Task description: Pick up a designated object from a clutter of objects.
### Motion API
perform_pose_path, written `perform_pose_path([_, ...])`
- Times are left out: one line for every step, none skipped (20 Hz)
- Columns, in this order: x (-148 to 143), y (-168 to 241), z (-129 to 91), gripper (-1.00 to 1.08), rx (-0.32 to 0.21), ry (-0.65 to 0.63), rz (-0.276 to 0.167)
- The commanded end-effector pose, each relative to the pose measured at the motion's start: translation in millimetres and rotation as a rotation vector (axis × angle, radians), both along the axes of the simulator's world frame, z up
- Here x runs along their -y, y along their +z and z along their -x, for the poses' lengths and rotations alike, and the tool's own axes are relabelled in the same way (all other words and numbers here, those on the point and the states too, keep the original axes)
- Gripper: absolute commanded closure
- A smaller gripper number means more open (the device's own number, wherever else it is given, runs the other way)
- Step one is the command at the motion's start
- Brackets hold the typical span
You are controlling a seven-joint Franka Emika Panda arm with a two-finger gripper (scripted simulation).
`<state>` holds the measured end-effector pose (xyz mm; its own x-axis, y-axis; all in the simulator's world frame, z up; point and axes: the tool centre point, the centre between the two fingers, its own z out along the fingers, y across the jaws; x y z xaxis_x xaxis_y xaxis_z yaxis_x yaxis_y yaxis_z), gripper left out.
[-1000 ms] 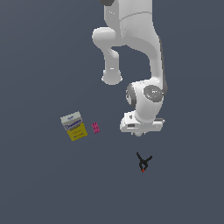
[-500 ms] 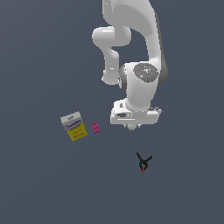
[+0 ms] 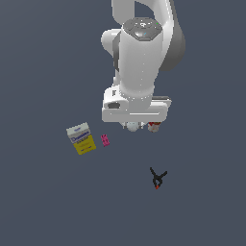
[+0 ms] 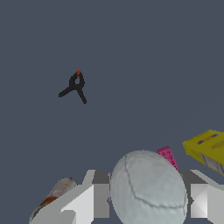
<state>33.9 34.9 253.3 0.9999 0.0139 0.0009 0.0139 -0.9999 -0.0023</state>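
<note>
The white ball [image 4: 148,189] sits between my gripper's two fingers, and the pads [image 4: 84,205] press its sides. In the exterior view the ball [image 3: 132,126] shows just under the hand, with the gripper [image 3: 133,126] shut on it. The red-and-white can [image 3: 153,127] peeks out beside it, partly hidden by the hand; it also shows in the wrist view [image 4: 53,197]. The yellow-white-blue box [image 3: 80,138], the pink block [image 3: 105,140] and the black clamp with a red tip [image 3: 157,178] lie apart on the floor.
The box [image 4: 206,149], the pink block [image 4: 168,156] and the clamp [image 4: 75,85] also show in the wrist view. The floor is a plain dark grey surface. The arm's large white body hides the ground behind the hand in the exterior view.
The hand has shifted toward the exterior view's left and a little upward, and the wrist has turned. The box, pink block and clamp have not moved.
</note>
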Motion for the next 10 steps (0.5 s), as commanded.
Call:
perform_pose_path([13.5,25.1,-3.2,1.08,-0.001,0.001,0.0])
perform_pose_path([18.4,34.0,-4.6,1.08,-0.001,0.0,0.0])
perform_pose_path([23.0,42.3,-6.0,1.08,-0.001,0.0,0.0])
perform_pose_path([27.2,50.0,-7.4,1.08,-0.001,0.0,0.0])
perform_pose_path([31.2,57.2,-8.7,1.08,-0.001,0.0,0.001])
perform_pose_path([34.8,63.8,-10.0,1.08,-0.001,0.0,0.001])
perform_pose_path([38.2,69.9,-11.2,1.08,-0.001,0.0,0.001])
perform_pose_path([41.2,75.5,-12.4,1.08,-0.001,0.0,0.001])
perform_pose_path([44.0,80.5,-13.5,1.08,-0.001,0.0,0.001])
perform_pose_path([46.5,85.1,-14.5,1.08,-0.001,0.0,0.001])
